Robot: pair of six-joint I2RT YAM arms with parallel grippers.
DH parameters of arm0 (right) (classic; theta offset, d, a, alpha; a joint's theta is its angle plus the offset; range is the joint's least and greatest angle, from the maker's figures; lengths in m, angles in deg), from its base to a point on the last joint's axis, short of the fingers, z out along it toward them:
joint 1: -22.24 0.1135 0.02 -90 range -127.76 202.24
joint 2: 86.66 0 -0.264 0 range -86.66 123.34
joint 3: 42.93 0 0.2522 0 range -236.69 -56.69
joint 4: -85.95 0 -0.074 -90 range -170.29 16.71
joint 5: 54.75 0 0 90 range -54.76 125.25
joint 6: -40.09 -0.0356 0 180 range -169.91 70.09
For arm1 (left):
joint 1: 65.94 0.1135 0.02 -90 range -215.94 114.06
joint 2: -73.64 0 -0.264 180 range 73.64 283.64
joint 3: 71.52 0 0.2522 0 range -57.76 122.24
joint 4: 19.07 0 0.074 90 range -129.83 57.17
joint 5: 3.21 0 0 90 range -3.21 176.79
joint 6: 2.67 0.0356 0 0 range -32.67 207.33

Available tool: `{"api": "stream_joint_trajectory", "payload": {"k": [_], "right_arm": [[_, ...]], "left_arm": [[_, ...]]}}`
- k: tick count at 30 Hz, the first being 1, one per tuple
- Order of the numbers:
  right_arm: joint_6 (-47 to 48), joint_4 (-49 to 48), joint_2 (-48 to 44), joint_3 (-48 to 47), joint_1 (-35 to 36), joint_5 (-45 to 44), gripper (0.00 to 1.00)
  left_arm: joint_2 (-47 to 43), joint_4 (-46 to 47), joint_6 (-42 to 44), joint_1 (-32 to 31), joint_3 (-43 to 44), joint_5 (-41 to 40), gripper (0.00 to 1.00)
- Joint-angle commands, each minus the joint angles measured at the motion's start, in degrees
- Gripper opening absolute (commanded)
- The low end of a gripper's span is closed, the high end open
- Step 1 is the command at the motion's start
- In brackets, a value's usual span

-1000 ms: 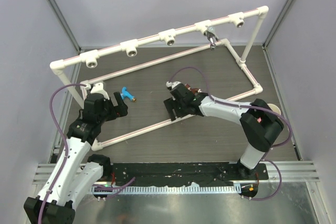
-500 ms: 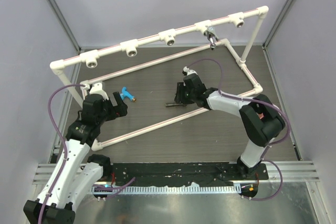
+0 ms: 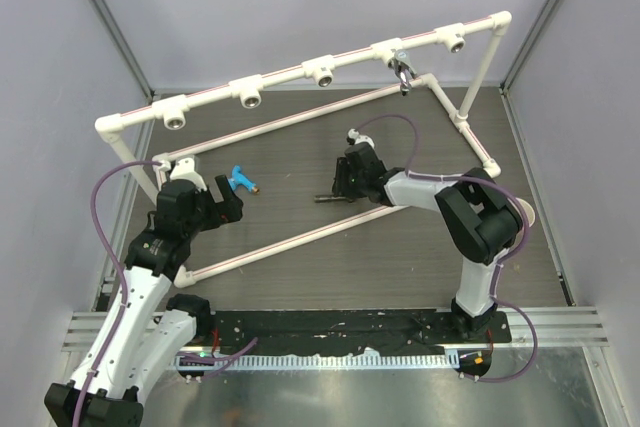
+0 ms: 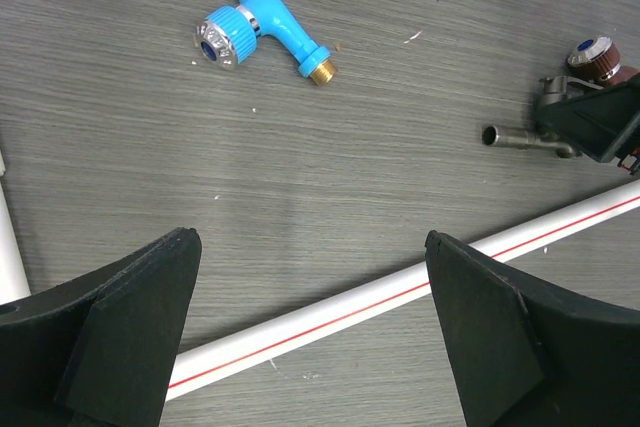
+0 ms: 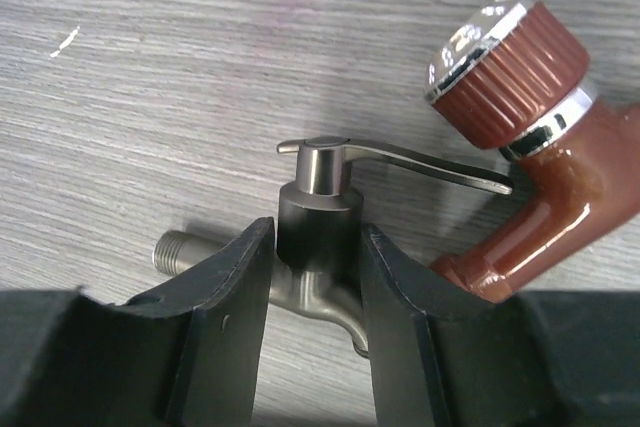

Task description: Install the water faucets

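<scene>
The dark faucet with a lever handle lies on the table, its threaded end pointing left. My right gripper is shut on its body, low over the table. The red-brown faucet lies right beside it. The blue faucet lies apart at the left and shows in the left wrist view. My left gripper is open and empty above the near white pipe, short of the blue faucet. The chrome faucet hangs from a socket on the raised top pipe.
A white pipe frame lies on the dark table, with a raised top bar carrying tee sockets. Grey walls close in the left, right and back. A metal rail runs along the near edge.
My right gripper has swung away from the near pipe toward the back and settled around the dark faucet. The left arm has barely moved.
</scene>
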Motion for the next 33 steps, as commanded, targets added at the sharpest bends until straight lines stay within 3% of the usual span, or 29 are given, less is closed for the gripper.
{"api": "stream_joint_trajectory", "payload": {"k": [1, 4, 8, 14, 20, 26, 33], "right_arm": [[-0.16, -1.62, 2.72, -1.12, 0.24, -0.43, 0.45], [0.1, -1.97, 2.82, -0.94, 0.24, -0.34, 0.42], [-0.08, -2.85, 0.28, 0.46, 0.16, 1.24, 0.18], [-1.83, -4.96, -6.66, 4.68, 0.33, 2.82, 0.01], [-2.36, -10.32, -15.63, 9.51, 1.38, 8.44, 0.01], [-4.64, -17.87, -22.84, 14.43, 4.45, 11.0, 0.01], [-7.54, -27.27, -27.94, 19.96, 6.57, 11.79, 0.01]], "left_arm": [[-0.15, 2.25, 0.66, 0.34, 1.17, 1.31, 1.0], [-0.33, 2.34, 0.66, 0.34, 1.08, 2.09, 1.0], [-0.42, 2.87, 0.4, 0.34, 0.64, 3.59, 1.0], [0.73, 5.76, -4.06, 0.34, -0.33, 9.64, 1.0], [2.92, 17.44, -13.22, -2.28, -4.98, 17.83, 1.0], [6.08, 25.7, -16.65, -11.5, -5.6, 11.08, 1.0], [10.56, 32.39, -19.38, -18.03, -5.87, 9.74, 1.0]]}}
